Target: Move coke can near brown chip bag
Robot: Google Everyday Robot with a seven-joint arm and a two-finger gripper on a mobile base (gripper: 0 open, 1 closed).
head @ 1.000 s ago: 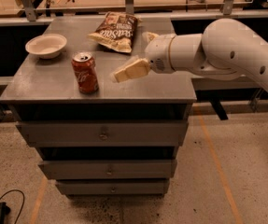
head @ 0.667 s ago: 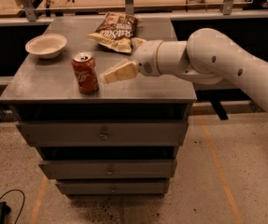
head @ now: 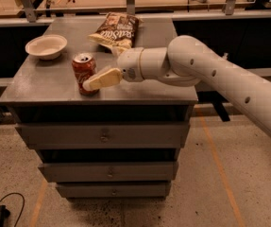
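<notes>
Coke can (head: 84, 70): upright on surface (head: 45, 82), directly left of pincer (head: 91, 82) tip (arm reaches from the right). Pincer's hold: nothing. Brown chip bag (head: 116, 30): behind-right of can.

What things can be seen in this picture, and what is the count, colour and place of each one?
coke can: one, red with silver top, upright near the front of the cabinet top.
brown chip bag: one, dark brown, lying at the back of the top, apart from the can.
bowl: one, white, back left of the top.
cabinet: one, grey, with drawers, centre.
cable: one, black, floor, lower left.
arm: one, white, reaching in from the right.
gripper: one, tan, low over the top, at the can's right side.
</notes>
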